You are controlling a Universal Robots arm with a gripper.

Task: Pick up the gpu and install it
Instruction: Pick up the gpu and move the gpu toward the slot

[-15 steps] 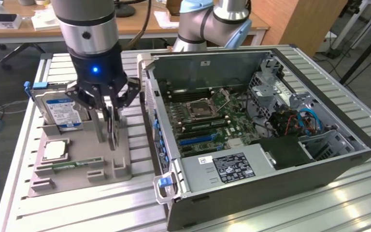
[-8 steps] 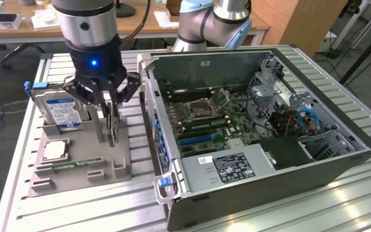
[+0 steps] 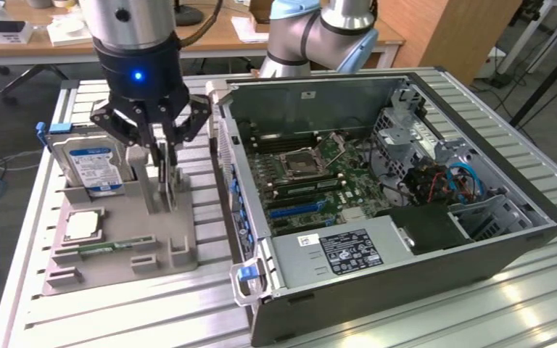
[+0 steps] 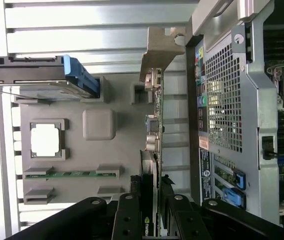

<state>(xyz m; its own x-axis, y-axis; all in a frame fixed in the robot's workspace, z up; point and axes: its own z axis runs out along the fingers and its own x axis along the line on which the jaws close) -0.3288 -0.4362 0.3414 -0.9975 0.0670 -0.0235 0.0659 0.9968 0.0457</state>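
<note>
You've got a slatted aluminium table [image 3: 114, 312]. Directly on it: grey parts fixture [image 3: 183, 239] at frame left, open PC case [image 3: 405, 283] centre-right, just beside the fixture.

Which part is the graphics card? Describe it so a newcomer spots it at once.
Start at the open computer case; the grey tray sits beside it, on the exterior view's left. On that tray, right under the gripper, the graphics card stands on edge. It is a thin dark board, unlike the thicker hard drive with its blue-white label.
</note>
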